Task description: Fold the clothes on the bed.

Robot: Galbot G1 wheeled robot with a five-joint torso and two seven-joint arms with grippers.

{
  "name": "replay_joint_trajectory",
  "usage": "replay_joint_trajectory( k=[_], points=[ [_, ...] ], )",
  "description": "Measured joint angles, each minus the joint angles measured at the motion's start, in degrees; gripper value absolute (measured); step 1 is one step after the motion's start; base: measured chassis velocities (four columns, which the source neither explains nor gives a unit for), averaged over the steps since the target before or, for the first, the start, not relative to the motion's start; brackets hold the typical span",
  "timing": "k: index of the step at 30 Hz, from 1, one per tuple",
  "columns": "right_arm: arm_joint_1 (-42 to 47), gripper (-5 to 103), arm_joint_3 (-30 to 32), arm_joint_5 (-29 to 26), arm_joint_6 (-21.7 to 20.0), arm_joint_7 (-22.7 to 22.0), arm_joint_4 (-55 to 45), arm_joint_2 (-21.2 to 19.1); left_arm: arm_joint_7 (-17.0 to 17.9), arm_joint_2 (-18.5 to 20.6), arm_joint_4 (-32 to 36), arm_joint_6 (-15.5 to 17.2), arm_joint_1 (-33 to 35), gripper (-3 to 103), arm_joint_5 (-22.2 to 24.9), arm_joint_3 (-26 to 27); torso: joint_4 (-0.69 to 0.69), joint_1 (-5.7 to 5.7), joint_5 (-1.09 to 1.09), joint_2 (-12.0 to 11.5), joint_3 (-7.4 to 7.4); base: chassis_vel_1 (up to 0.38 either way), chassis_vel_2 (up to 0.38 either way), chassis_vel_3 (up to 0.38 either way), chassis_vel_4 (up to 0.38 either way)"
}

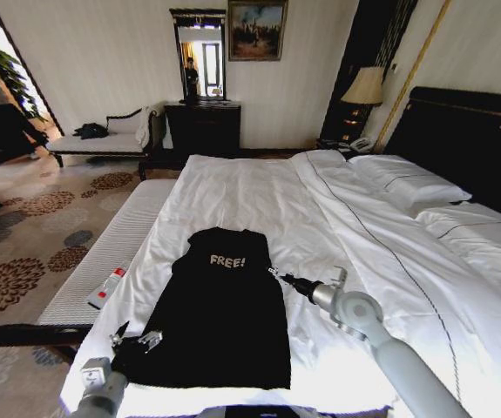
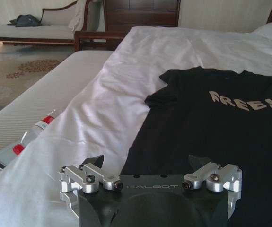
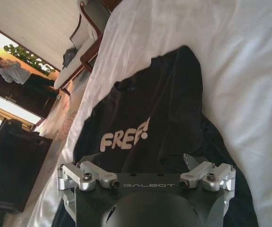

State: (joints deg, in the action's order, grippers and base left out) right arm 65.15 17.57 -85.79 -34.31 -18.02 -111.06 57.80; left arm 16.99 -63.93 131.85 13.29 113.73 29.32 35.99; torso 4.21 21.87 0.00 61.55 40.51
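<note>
The clothes are one black T-shirt [image 1: 224, 305] with white "FREE!" lettering, lying flat on the white bed [image 1: 320, 218] near its foot, collar pointing towards the far end. My left gripper [image 1: 133, 338] hovers open at the shirt's near left corner; in the left wrist view the left gripper [image 2: 145, 163] sits just above the black fabric [image 2: 211, 127]. My right gripper [image 1: 276, 275] is open at the shirt's right edge, about level with the chest. From the right wrist, the right gripper [image 3: 136, 163] is over the T-shirt [image 3: 150, 113], with nothing between its fingers.
A grey padded bench [image 1: 102, 252] runs along the bed's left side with a red-capped plastic bottle on it. White pillows [image 1: 407, 183] and a dark headboard [image 1: 468, 139] are at the right. A pale chaise [image 1: 102, 139] and dark dresser [image 1: 202, 126] stand by the far wall.
</note>
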Motion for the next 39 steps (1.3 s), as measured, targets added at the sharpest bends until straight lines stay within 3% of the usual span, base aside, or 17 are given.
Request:
replay_joint_trajectory(
  k=[12, 20, 39],
  points=[
    [-4.6, 88, -2.6, 5.3, -0.1, 2.6, 9.0, 3.3, 0.6, 0.2, 0.5, 0.8, 0.2, 100, 0.6, 0.0, -0.01, -0.01, 0.00, 0.0, 0.00, 0.000, 0.000, 0.000, 0.000],
    [-4.2, 83, -2.4, 7.2, -0.1, 3.9, 10.2, 3.1, 0.9, 0.4, 0.6, 1.0, 0.1, 100, 1.1, -0.1, 0.00, -0.01, 0.00, 0.0, 0.00, 0.000, 0.000, 0.000, 0.000],
    [-4.7, 82, -2.2, 7.7, -1.2, 3.6, 11.2, 1.7, 1.3, 0.2, 1.0, 1.2, 0.2, 100, 1.2, -0.3, 0.00, -0.01, 0.00, 0.0, 0.00, 0.000, 0.000, 0.000, 0.000]
  ],
)
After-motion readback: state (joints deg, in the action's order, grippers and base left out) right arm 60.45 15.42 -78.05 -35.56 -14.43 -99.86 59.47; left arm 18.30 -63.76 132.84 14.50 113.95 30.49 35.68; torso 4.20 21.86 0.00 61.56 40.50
